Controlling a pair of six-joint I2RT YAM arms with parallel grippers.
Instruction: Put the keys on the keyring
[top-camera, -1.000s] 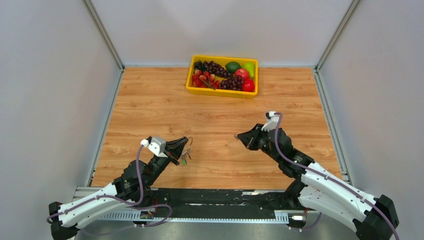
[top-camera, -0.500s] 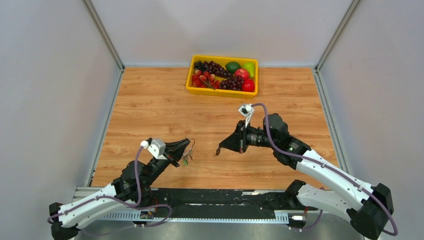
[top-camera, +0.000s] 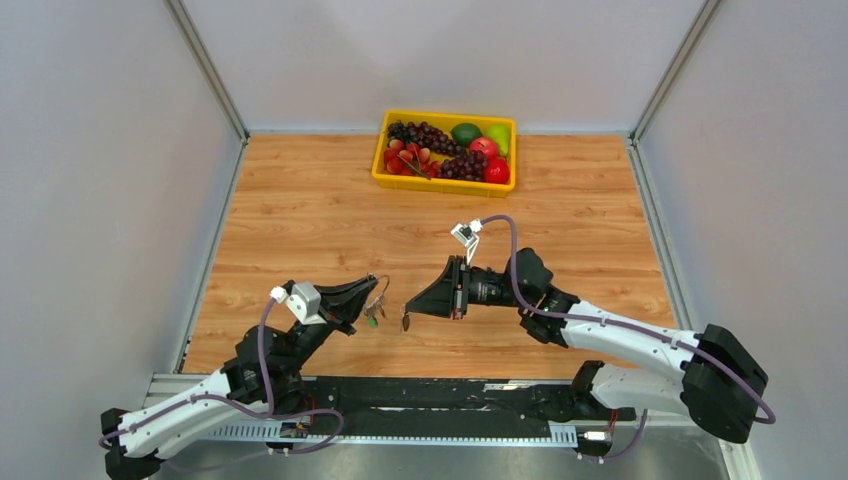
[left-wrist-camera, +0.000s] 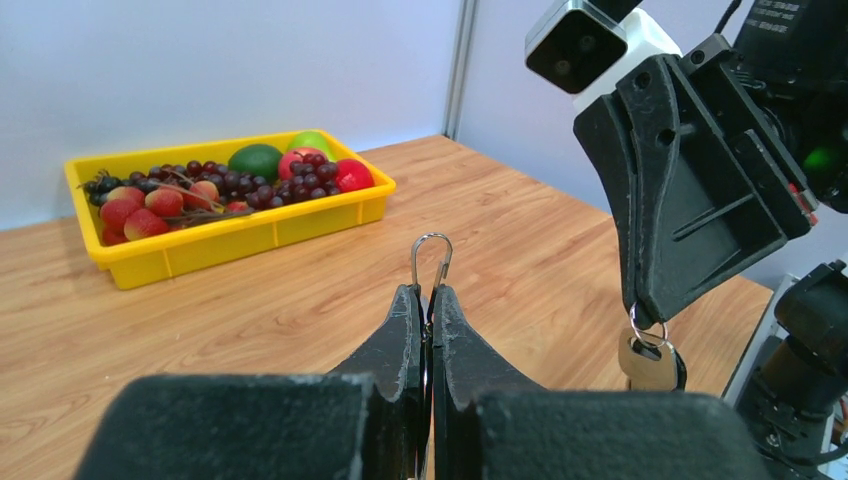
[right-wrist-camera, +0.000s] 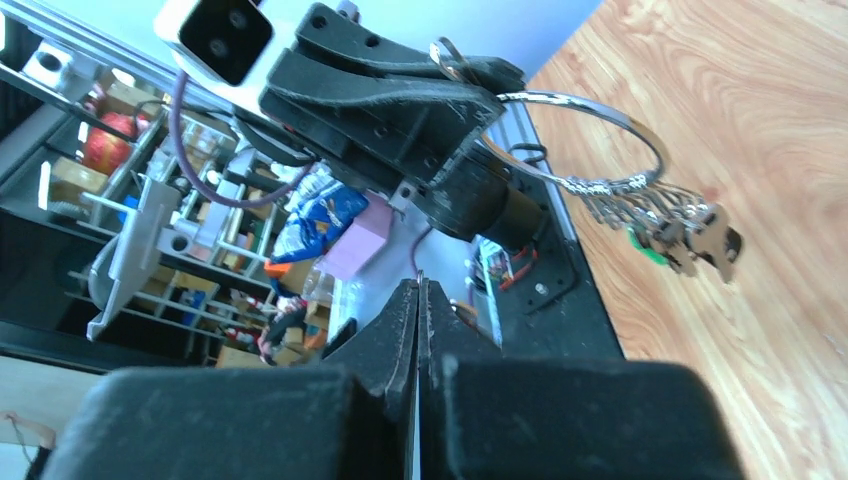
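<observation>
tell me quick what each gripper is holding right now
Left gripper: shut on the keyring, with keys hanging from it.
Right gripper: shut, holding a key that dangles below its tips.

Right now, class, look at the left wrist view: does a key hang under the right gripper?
Yes: a key dangles from the tip of the shut right gripper.

A silver keyring (right-wrist-camera: 630, 122) is sticking out of the left tool (left-wrist-camera: 425, 300), with bunched keys (right-wrist-camera: 690, 235), one green-headed, dangling from it; another key (left-wrist-camera: 648, 362) is hanging from the right tool (left-wrist-camera: 650, 305).
</observation>
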